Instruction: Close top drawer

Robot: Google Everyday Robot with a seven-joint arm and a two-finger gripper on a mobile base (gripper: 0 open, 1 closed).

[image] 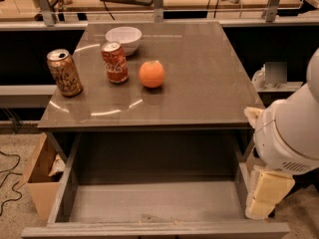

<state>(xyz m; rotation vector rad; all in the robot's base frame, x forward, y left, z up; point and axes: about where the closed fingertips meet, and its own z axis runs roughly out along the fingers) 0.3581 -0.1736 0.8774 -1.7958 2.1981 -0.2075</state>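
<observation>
The top drawer (pixel 149 203) stands pulled far out toward the camera below the grey tabletop. Its deep grey box is empty. Only the top edge of its front (pixel 154 229) shows along the bottom of the view; the handle is out of view. My white arm (pixel 291 138) comes in from the right. Its cream end piece, the gripper (pixel 264 200), hangs above the drawer's right wall near the front right corner, clear of it.
On the tabletop (pixel 199 83) stand a gold can (pixel 65 72), a red cola can (pixel 114 62), an orange (pixel 151 73) and a white bowl (pixel 124 38). A cardboard box (pixel 37 176) sits on the floor at the left. A railed desk (pixel 159 4) runs behind.
</observation>
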